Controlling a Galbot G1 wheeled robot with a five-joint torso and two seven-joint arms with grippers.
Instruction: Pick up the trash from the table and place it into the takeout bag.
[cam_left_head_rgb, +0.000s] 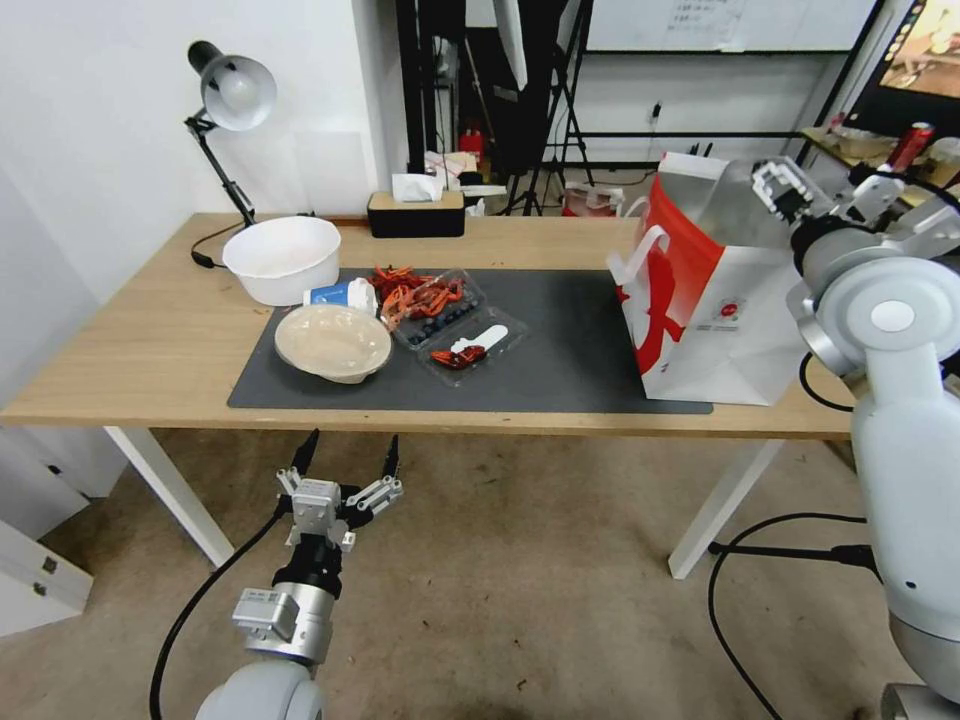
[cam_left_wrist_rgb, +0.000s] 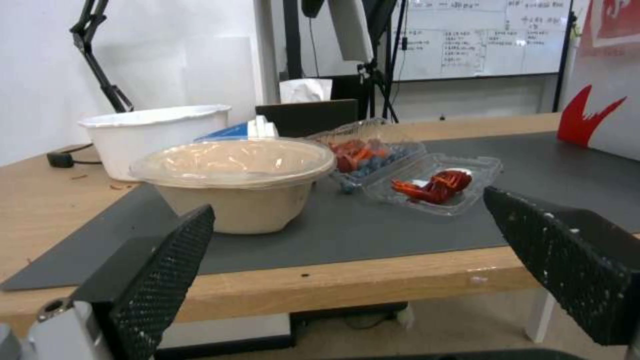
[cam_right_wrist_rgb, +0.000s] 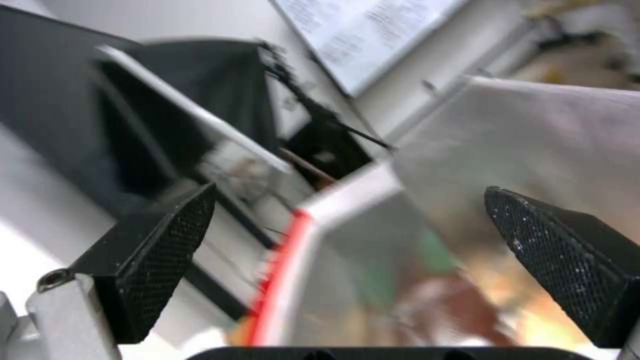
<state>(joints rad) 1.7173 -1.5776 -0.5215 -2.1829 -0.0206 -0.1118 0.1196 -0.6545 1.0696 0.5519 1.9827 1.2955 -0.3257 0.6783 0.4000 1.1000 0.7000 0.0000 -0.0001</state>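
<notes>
Left gripper (cam_left_head_rgb: 345, 452) wide open, empty, in front of bench (cam_left_head_rgb: 120, 340) edge — beige bowl (cam_left_head_rgb: 333, 342) straight ahead on mat. Right gripper (cam_left_head_rgb: 790, 190) spread, empty, over takeout bag (cam_left_head_rgb: 710, 300) at right end.

Left gripper (cam_left_head_rgb: 348, 452) is held open in front of the table (cam_left_head_rgb: 120, 350) edge; beige bowl (cam_left_head_rgb: 333, 343) sits on the mat (cam_left_head_rgb: 570, 350); takeout bag (cam_left_head_rgb: 715, 285) stands at right
</notes>
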